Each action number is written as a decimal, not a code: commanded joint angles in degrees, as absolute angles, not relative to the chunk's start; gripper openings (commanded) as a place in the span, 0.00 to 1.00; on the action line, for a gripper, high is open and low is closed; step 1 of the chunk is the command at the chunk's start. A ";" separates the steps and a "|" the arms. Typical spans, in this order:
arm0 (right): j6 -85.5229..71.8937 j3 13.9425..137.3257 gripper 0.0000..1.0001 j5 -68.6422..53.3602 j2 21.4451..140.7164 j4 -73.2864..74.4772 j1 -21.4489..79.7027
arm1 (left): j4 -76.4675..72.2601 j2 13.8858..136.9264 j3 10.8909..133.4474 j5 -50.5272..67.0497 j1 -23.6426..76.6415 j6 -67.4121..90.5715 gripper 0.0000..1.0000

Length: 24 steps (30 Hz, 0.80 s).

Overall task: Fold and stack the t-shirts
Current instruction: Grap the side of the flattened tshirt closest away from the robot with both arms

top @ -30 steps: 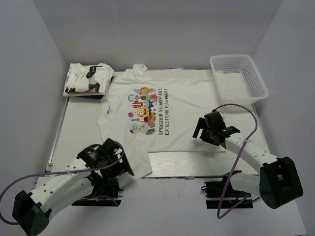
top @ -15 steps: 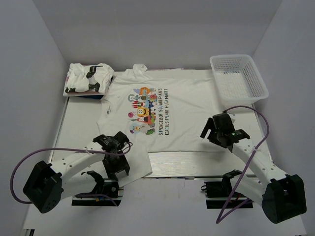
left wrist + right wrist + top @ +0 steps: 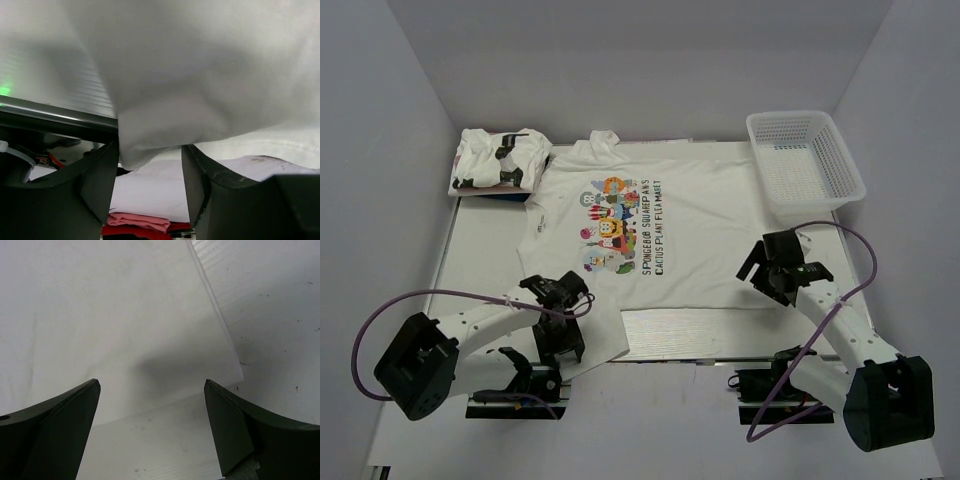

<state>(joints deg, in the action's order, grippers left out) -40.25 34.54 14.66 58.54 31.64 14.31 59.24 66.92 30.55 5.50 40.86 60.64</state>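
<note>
A white t-shirt with a colourful cartoon print (image 3: pixel 620 225) lies spread flat on the table. Its near-left sleeve (image 3: pixel 600 335) reaches over the board's near edge. My left gripper (image 3: pixel 565 335) sits at that sleeve. In the left wrist view the gripper (image 3: pixel 150 150) is open, and the sleeve's white edge (image 3: pixel 150 135) hangs between its fingertips. My right gripper (image 3: pixel 767 278) hovers over the shirt's near-right hem corner (image 3: pixel 220 360), open wide and empty (image 3: pixel 150 382). A stack of folded white t-shirts with black marks (image 3: pixel 500 160) lies at the far left.
A white plastic mesh basket (image 3: pixel 805 160) stands at the far right. The ribbed white board's near edge (image 3: pixel 700 335) lies in front of the shirt. Pink and red cloth (image 3: pixel 145 222) shows below the table edge. White walls enclose the table.
My right gripper has moved right and slightly nearer, to the hem's right corner. My left arm has swung its elbow forward and slightly right, while its gripper stayed at the sleeve.
</note>
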 commanded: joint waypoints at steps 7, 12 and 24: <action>-41.49 31.82 0.90 10.20 61.96 32.52 11.08 | 59.24 73.20 30.67 7.64 45.53 55.90 0.79; -41.40 30.59 0.89 7.73 62.14 31.11 10.11 | 55.82 77.16 31.28 6.94 47.28 55.90 0.66; -42.80 26.37 0.71 5.97 59.68 28.74 8.88 | 55.99 74.18 35.24 8.87 48.43 53.62 0.00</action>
<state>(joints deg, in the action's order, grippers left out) -41.69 27.73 7.44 60.27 30.44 9.02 57.84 75.70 34.26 7.27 47.79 54.70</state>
